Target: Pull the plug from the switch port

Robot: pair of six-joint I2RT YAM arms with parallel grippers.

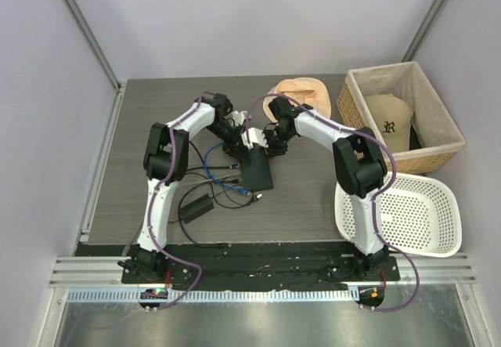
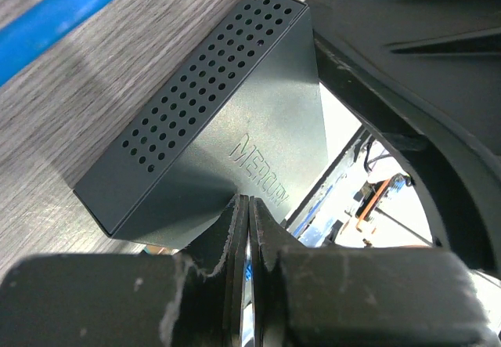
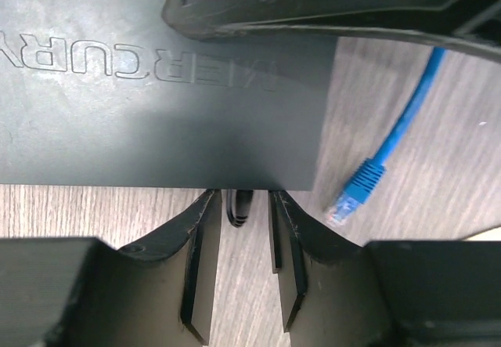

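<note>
The flat black switch (image 1: 258, 173) lies mid-table, its embossed top filling the right wrist view (image 3: 156, 112). The bright-blue cable (image 1: 229, 181) ends in a plug (image 3: 356, 190) that lies loose on the table beside the switch, outside any port. My right gripper (image 3: 243, 203) is open at the switch's edge, its fingers either side of a black adapter plug (image 3: 239, 210) that sticks out of the box without touching it. My left gripper (image 2: 249, 204) is shut, its tips against the switch's top (image 2: 235, 104) at the far end. The ports themselves are hidden.
A black adapter brick (image 1: 196, 207) and thin black leads lie left of the switch. A wicker basket (image 1: 440, 124) holding a cap stands at the back right, with a white perforated basket (image 1: 415, 218) in front of it. A peach-coloured hat (image 1: 301, 92) lies behind the arms.
</note>
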